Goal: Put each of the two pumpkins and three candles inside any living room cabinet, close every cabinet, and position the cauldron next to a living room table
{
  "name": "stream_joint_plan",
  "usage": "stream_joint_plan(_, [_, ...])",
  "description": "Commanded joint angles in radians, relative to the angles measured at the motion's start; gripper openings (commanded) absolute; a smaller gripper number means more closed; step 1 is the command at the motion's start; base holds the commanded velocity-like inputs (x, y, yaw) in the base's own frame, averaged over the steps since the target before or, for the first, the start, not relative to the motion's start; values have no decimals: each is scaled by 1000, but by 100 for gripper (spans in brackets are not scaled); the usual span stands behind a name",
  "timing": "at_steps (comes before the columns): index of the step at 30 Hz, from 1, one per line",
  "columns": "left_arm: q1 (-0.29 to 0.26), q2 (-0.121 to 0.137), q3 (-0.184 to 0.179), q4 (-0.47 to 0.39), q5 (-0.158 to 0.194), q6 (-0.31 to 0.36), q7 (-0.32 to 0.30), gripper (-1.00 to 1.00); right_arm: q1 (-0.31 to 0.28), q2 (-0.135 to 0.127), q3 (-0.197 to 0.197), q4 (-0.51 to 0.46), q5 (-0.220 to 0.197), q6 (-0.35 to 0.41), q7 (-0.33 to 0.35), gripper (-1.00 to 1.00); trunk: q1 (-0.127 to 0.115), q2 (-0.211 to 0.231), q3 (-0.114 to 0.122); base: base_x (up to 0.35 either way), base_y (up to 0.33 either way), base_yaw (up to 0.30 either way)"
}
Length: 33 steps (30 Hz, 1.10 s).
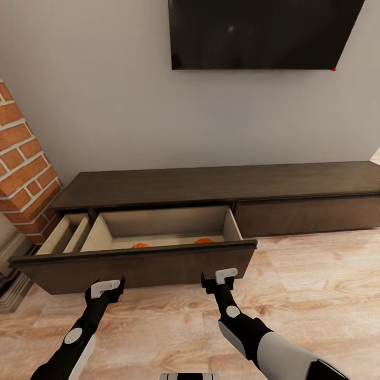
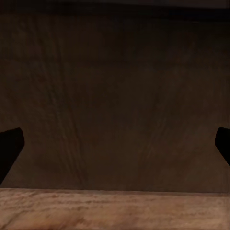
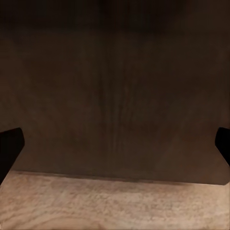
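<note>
Low dark-brown cabinet (image 1: pixel 221 182) against a grey wall, under a wall-mounted black TV screen (image 1: pixel 261 32). Brick column (image 1: pixel 24 169) at the cabinet's left end. Pale wood floor (image 1: pixel 316 295) in front.

Cabinet's left drawer (image 1: pixel 137 264) is pulled out wide; beige lining visible inside. Right front (image 1: pixel 306 214) sits flush, closed. A narrower beige compartment (image 1: pixel 66 235) shows open just left of the main drawer box.

Two pumpkins inside the open drawer, near its front wall: one (image 1: pixel 140 245) toward the middle, the other (image 1: pixel 203 240) further right. Only their orange tops clear the drawer front. They lie apart from each other. Can't tell what else lies in the drawer behind the front panel.

Left claw (image 1: pixel 110 287) is up against the drawer front, low on the panel, left of centre. Right claw (image 1: pixel 220 278) is likewise at the drawer front, toward its right end. Whether the tips actually touch the wood can't be told.

Left wrist view: dark wood panel (image 2: pixel 115 105) close up, floor strip along one edge, fingertips (image 2: pixel 9 146) at the frame's sides, spread wide, nothing between them. Claw released.

Right wrist view: same dark panel (image 3: pixel 115 96), fingertips (image 3: pixel 9 146) spread wide at the sides, nothing between them. Claw released.
</note>
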Motion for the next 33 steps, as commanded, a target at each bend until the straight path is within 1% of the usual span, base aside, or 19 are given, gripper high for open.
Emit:
stream_joint_plan(1, [0,1,-1,0,7,-2,-2,100,-1,0,8,0,-8,-4,-5,100,0,0,-1,0,0,-4])
stream_joint_plan(3, [-1,1,-1,0,7,-2,-2,100,-1,0,8,0,-8,-4,-5,100,0,0,-1,0,0,-3])
stream_joint_plan(8, [-1,0,0,0,7,0,-3,100,-1,0,8,0,-8,-3,-4,100,2,-1,-20,0,0,0])
stream_joint_plan(10, [-1,0,0,0,7,1,-3,100,-1,0,8,0,-8,-4,-4,100,2,-1,-20,0,0,0])
stream_joint_plan(13, [0,0,1,0,7,2,-3,100,-1,-1,8,1,-8,-3,-4,100,3,-2,-32,0,0,0])
stream_joint_plan(25, [0,0,-1,0,8,0,-3,100,-1,0,11,1,-5,-8,-3,100,3,-2,-32,1,0,0])
stream_joint_plan(33, [-1,0,-1,0,7,3,-3,100,-1,1,10,2,-6,-6,-4,100,3,-2,-32,184,0,0])
